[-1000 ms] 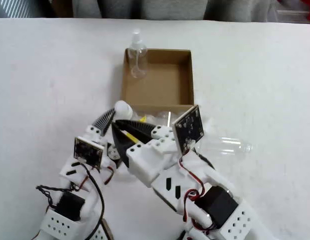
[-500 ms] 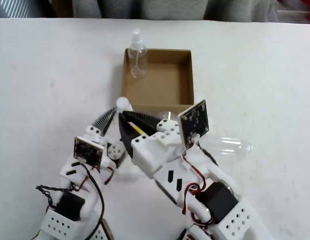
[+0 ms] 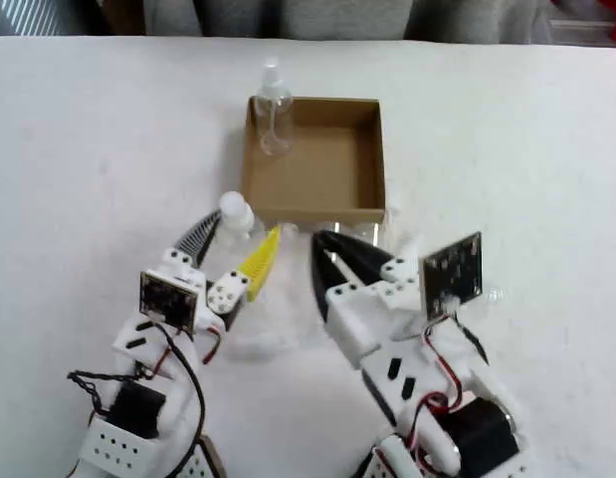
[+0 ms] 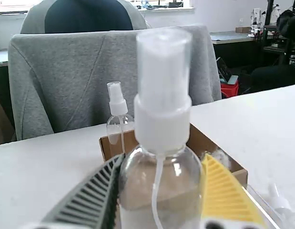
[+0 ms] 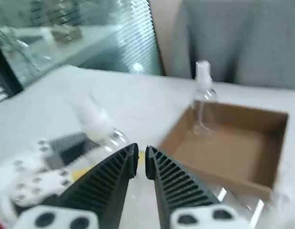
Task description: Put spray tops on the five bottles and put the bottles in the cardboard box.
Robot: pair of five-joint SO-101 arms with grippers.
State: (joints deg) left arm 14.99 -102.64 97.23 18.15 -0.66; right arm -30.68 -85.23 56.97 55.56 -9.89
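Observation:
My left gripper (image 3: 245, 223) is shut on a clear bottle (image 3: 236, 213) with a white spray top, held upright just in front of the cardboard box's (image 3: 365, 159) near left corner. In the left wrist view the bottle (image 4: 160, 167) stands between the grey and yellow fingers (image 4: 222, 193). A second capped bottle (image 3: 273, 112) stands in the box's far left corner. My right gripper (image 3: 339, 254) hovers before the box's near wall, its black fingers (image 5: 168, 183) almost together and holding nothing.
Clear bottles lie on the table by the box's near wall (image 3: 332, 230) and to the right of my right arm (image 3: 462, 293). A loose spray top (image 3: 396, 213) rests by the box's near right corner. White tabletop stretches on both sides.
My right gripper has pulled back to the right, away from the bottle's spray top. The left gripper still holds the bottle, now in plain sight.

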